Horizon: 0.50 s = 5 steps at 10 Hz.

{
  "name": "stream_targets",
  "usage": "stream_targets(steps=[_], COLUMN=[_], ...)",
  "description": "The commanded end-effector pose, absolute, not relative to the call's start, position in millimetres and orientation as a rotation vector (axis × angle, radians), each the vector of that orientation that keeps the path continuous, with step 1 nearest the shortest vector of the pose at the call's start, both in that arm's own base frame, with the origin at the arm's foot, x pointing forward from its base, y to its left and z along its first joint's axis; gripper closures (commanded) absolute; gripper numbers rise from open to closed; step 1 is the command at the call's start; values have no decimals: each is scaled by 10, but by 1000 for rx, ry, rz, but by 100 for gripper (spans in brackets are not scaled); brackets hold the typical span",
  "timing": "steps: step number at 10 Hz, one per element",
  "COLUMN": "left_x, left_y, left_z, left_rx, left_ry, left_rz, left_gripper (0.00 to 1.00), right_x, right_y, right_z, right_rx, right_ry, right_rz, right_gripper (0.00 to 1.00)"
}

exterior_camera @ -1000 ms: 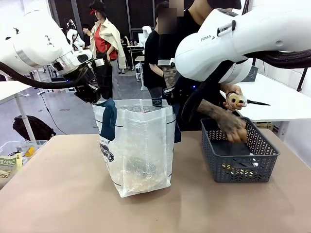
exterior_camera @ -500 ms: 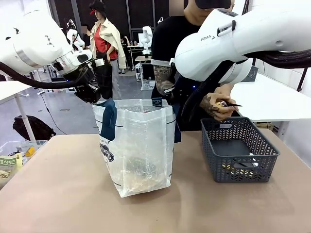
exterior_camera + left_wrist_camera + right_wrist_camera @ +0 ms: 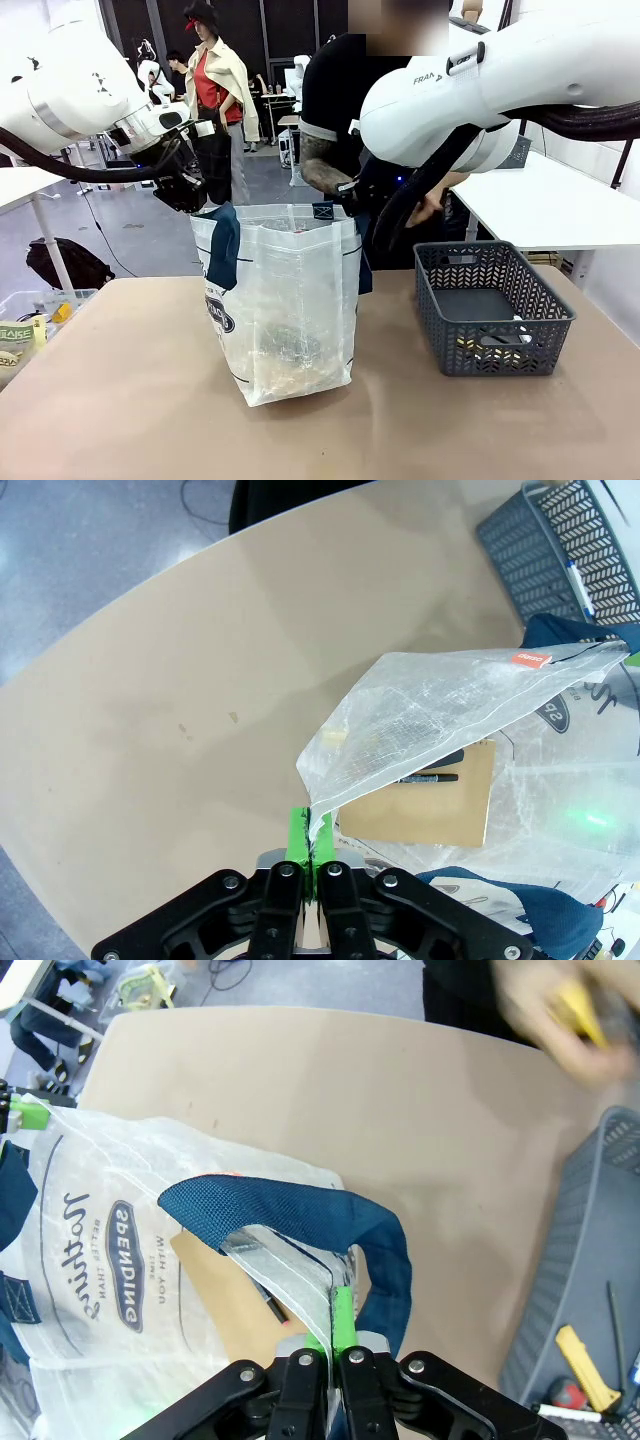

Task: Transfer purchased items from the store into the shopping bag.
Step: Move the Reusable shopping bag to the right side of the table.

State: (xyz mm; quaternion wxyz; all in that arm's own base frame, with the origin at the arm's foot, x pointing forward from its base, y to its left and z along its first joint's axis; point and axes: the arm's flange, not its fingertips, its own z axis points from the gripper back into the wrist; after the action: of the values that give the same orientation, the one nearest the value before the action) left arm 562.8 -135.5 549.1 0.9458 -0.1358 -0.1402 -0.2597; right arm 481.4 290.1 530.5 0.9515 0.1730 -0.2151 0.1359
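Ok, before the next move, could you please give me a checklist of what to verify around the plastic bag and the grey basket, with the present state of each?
1. Left gripper shut on the rim of the tall translucent whitish plastic bag: ok.
2. Right gripper shut on the opposite rim, beside a navy blue strap handle: ok.
3. Bag mouth held open, bag upright: ok.
4. Person's hand away from the bag mouth: ok. What its yellow object is: cannot tell, blurred.
5. Dark grey lattice plastic basket emptied: not ok, a flat yellow item lies inside.
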Motion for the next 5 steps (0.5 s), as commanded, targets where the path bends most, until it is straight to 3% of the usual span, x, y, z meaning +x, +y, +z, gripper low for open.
stream_targets(steps=[1, 5], left_x=[5616, 5616], left_y=[-1324, -1324], left_z=[5518, 5518], left_rx=[-274, -274], left_ry=[-287, -287], left_rz=[-511, -511], left_gripper=[100, 100], right_x=[4821, 4821], right_y=[2867, 2867], right_z=[5310, 5310], right_rx=[360, 360], right_ry=[-438, -438], right_rz=[273, 273], right_gripper=[100, 100])
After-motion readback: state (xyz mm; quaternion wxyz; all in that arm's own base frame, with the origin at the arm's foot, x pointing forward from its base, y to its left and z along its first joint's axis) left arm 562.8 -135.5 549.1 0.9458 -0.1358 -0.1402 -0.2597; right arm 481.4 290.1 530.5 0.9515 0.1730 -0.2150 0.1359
